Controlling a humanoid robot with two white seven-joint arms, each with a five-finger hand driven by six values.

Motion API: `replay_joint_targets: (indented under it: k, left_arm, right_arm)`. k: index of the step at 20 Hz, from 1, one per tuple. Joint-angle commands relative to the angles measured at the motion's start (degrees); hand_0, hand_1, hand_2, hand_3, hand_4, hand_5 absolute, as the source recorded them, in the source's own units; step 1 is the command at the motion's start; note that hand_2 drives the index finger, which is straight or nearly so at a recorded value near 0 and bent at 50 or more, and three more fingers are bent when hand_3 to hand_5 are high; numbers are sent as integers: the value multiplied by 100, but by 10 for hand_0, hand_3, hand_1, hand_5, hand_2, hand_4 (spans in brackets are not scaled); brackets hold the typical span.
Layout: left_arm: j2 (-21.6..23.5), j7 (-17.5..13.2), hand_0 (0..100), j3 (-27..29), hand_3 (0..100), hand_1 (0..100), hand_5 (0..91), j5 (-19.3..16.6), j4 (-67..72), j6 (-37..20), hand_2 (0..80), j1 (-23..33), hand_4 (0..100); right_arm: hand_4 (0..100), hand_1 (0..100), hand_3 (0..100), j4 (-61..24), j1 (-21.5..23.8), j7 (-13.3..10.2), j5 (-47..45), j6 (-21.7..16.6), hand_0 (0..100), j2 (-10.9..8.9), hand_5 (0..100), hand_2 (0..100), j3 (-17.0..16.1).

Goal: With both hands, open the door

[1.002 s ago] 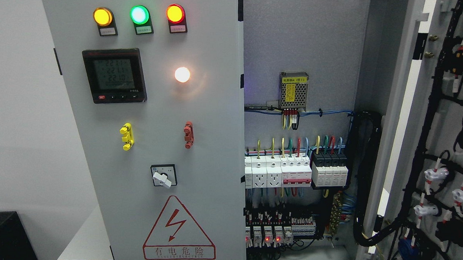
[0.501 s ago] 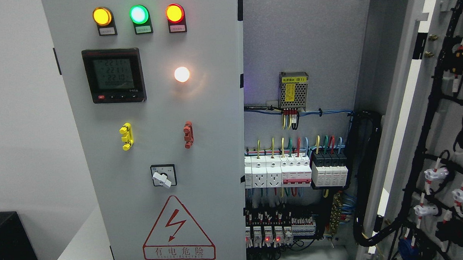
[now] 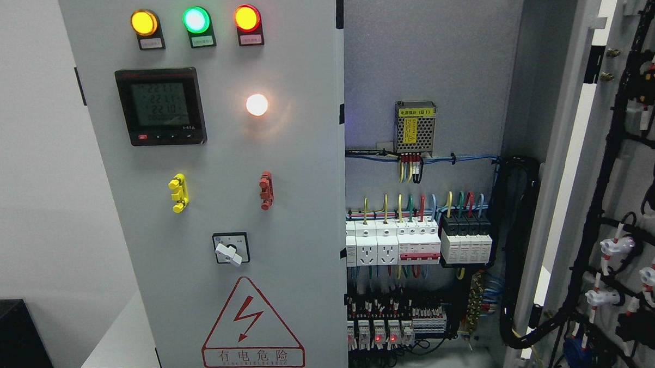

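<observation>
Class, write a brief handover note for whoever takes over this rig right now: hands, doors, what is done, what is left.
Hands: neither the left nor the right is in view.
Right door: swung wide open, its inner wiring facing the camera; cabinet interior exposed.
Left door: looks closed, lamps and meter lit.
Done: right door open.
Left: the left door, if it must open too.

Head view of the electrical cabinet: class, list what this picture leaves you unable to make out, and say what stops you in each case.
- Robot hands: neither shows anywhere in the head view.
- Right door: swung open, cut off by the right edge; only part of its wired inner face shows.
- Meter digits: too small and dim to read surely.
- Labels under the three indicator lamps: too small.
- Cabinet's left half: hidden behind the closed left door.
- Lowest terminals: too small and dark.
</observation>
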Motion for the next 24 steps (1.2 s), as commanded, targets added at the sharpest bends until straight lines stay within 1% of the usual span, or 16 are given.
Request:
replay_joint_targets:
  k: [1, 4, 5, 7, 8, 9, 11, 13, 15, 17, 20, 22, 24]
  left_arm:
    - [-78, -60, 0, -378, 0, 0, 0, 75, 208, -3, 0, 22, 0]
    - [-96, -60, 0, -404, 0, 0, 0, 40, 173, -3, 0, 22, 0]
    - [-96, -60, 0, -404, 0, 0, 0, 40, 173, -3, 0, 22, 0]
    - [-96, -60, 0, -404, 0, 0, 0, 31, 156, -3, 0, 5, 0]
    - [-96, -60, 0, -413, 0, 0, 0, 31, 156, -3, 0, -4, 0]
    - [-96, -60, 0, -413, 0, 0, 0, 22, 147, -12, 0, -4, 0]
    - [-79, -69, 0, -422, 0, 0, 0, 5, 147, -21, 0, -13, 0]
    - [-61, -78, 0, -422, 0, 0, 0, 5, 138, -21, 0, -13, 0]
    - [-52, -78, 0, -448, 0, 0, 0, -4, 147, -47, 0, -13, 0]
    - [-43, -78, 0, -649, 0, 0, 0, -22, 147, -117, 0, -13, 0]
    - [-34, -78, 0, -694, 0, 0, 0, -13, 156, -275, 0, -4, 0]
    - [-43, -78, 0, -694, 0, 0, 0, 22, 156, -275, 0, -4, 0]
    - [-43, -78, 0, -694, 0, 0, 0, 31, 156, -275, 0, -4, 0]
  right_arm:
    - [0, 0, 0, -1080, -1165, -53, -25, 0, 0, 22, 0, 0, 282]
    - [0, 0, 0, -1001, -1807, -18, -16, 96, 0, 225, 0, 0, 255]
    - [0, 0, 0, -897, -2026, -18, -16, 210, 0, 260, 0, 0, 247]
    - [0, 0, 0, -668, -2475, -27, -25, 674, 0, 269, 0, 0, 203]
    - [0, 0, 0, -545, -2659, -27, -25, 877, 0, 304, 0, 0, 159]
    - [0, 0, 0, -387, -2888, -27, -25, 1009, 0, 417, 0, 0, 133]
    - [0, 0, 0, -36, -3406, -27, -25, 1081, 0, 698, 0, 0, -51]
    - [0, 0, 0, 377, -3863, -18, -25, 1090, 0, 857, 0, 0, -280]
    - [0, 0, 0, 790, -4172, -18, -33, 1081, 0, 858, 0, 0, -368]
    - [0, 0, 0, 1142, -4418, -9, -129, 1081, 0, 832, 0, 0, -491]
    - [0, 0, 0, 1687, -4796, -18, -752, 1177, 0, 823, 0, 0, -492]
    - [0, 0, 0, 1898, -4919, -9, -886, 1283, 0, 796, 0, 0, -492]
    - [0, 0, 0, 2188, -5069, -9, -895, 1283, 0, 779, 0, 0, -483]
